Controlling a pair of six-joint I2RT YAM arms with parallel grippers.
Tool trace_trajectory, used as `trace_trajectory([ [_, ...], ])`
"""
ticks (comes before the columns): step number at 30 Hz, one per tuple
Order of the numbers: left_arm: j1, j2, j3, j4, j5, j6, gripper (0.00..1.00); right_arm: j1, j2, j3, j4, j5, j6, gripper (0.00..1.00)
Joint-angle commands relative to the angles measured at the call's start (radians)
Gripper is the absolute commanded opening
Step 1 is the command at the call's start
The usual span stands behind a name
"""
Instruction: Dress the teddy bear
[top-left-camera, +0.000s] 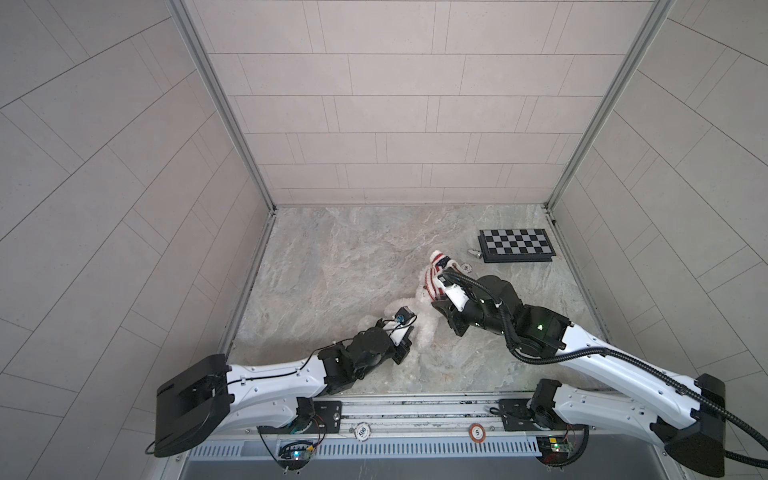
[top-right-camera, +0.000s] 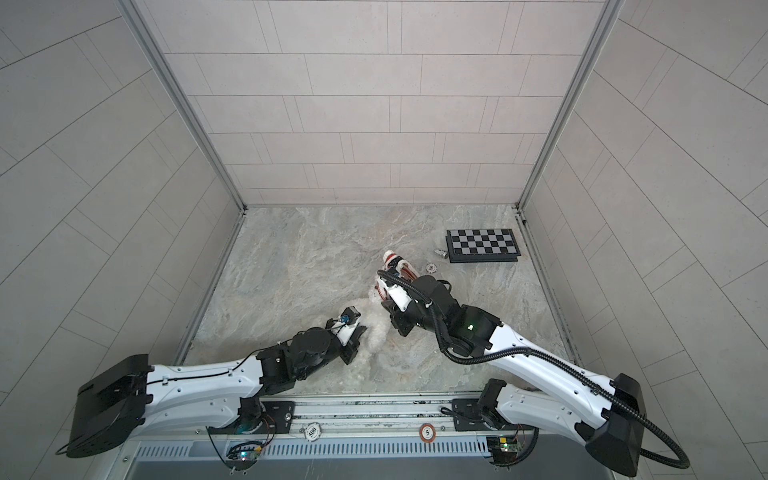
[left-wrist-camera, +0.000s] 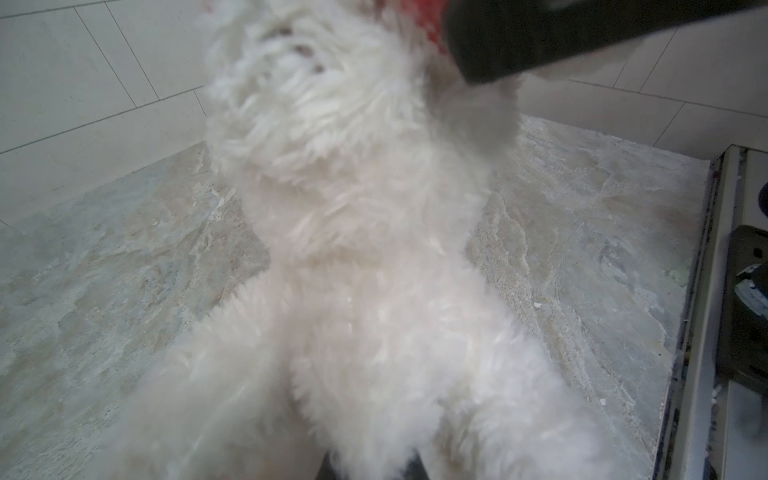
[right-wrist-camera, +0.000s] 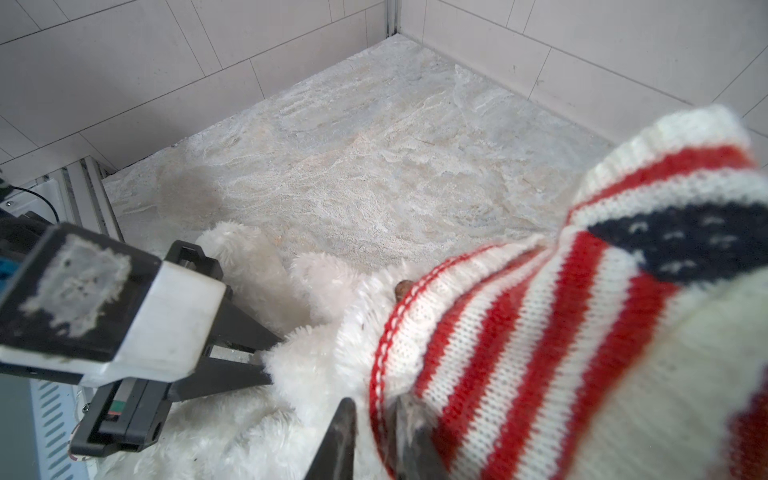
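Your left end effector (right-wrist-camera: 272, 359) is clamped on the fur of the teddy bear (left-wrist-camera: 365, 291), which lies on the tabletop (top-left-camera: 332, 257) between both arms. Your right end effector (right-wrist-camera: 372, 419) sits at the striped sweater's (right-wrist-camera: 540, 332) hem; I cannot tell whether it grips.

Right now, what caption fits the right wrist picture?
Striped sweater partly over the teddy bear, left gripper pinching its fur.

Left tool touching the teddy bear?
Touching. Right wrist view: fingers of the left tool pinch into the teddy bear fur, no gap.
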Motion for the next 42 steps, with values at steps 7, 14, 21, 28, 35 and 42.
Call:
trace_trajectory([
  [7, -0.005, 0.005, -0.029, 0.237, -0.04, 0.037, 0.0, 0.091, -0.062, 0.078, -0.061, 0.132, -0.004, 0.32],
  [14, -0.005, 0.027, -0.022, 0.252, -0.117, 0.051, 0.0, 0.139, -0.076, 0.179, -0.143, 0.179, 0.046, 0.42],
  [21, -0.005, 0.077, -0.024, 0.317, -0.153, 0.06, 0.0, 0.172, -0.042, 0.358, -0.31, 0.252, 0.161, 0.44],
  [28, -0.005, 0.089, -0.023, 0.335, -0.135, 0.091, 0.0, 0.05, 0.018, 0.508, -0.535, 0.356, 0.169, 0.33],
  [35, -0.005, 0.084, -0.022, 0.327, -0.118, 0.096, 0.0, -0.153, 0.097, 0.55, -0.565, 0.119, 0.097, 0.2],
  [42, -0.005, 0.084, -0.016, 0.313, -0.102, 0.1, 0.0, -0.181, 0.18, 0.589, -0.602, 0.042, 0.05, 0.19],
])
